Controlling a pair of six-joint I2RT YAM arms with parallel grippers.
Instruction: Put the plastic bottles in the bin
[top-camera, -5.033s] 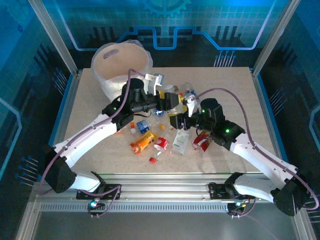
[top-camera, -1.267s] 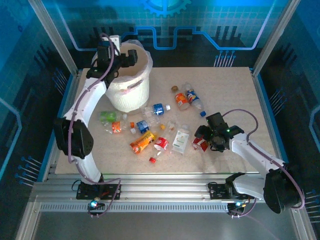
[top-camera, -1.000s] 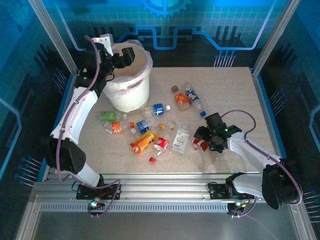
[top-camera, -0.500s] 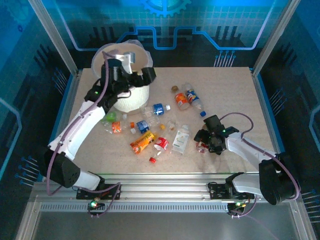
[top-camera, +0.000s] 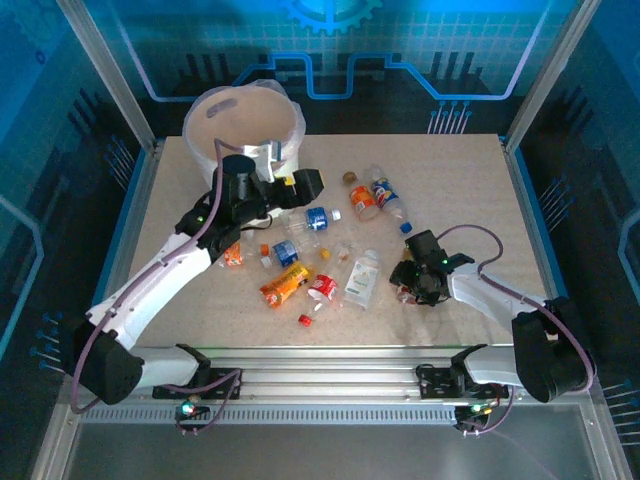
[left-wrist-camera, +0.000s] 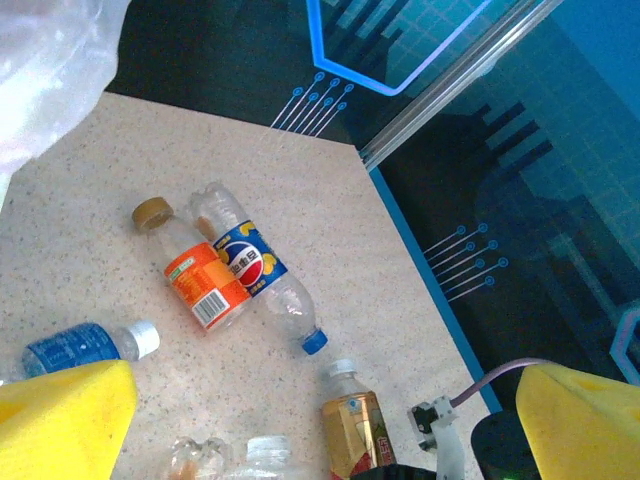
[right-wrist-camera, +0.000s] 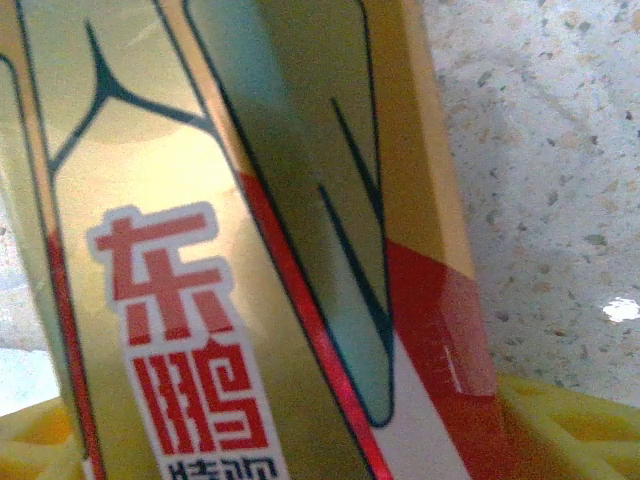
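Observation:
The bin (top-camera: 243, 122), white with a bag liner, stands at the back left. Several plastic bottles lie on the table. Among them are an orange-labelled one (top-camera: 362, 201) (left-wrist-camera: 198, 281), a blue-labelled one (top-camera: 386, 197) (left-wrist-camera: 254, 272) and a white-labelled one (top-camera: 362, 281). My left gripper (top-camera: 302, 186) (left-wrist-camera: 320, 425) hangs open just right of the bin, above a blue-labelled bottle (top-camera: 314, 219) (left-wrist-camera: 83, 351), holding nothing. My right gripper (top-camera: 409, 284) (right-wrist-camera: 300, 440) is low on the table, its yellow pads (right-wrist-camera: 565, 420) pressed to a gold-and-red labelled energy-drink bottle (right-wrist-camera: 230, 260) (left-wrist-camera: 353, 432).
A crushed orange bottle (top-camera: 285, 285), a red one (top-camera: 322, 288) and loose caps (top-camera: 305, 320) lie in the middle front. The left arm (top-camera: 170, 270) stretches across the left side of the table. Blue enclosure walls with metal posts (top-camera: 545, 75) ring the table.
The left arm swung from the bin's rim down and right over the table, jaws still open. The right gripper's jaws are closing in around the energy-drink bottle.

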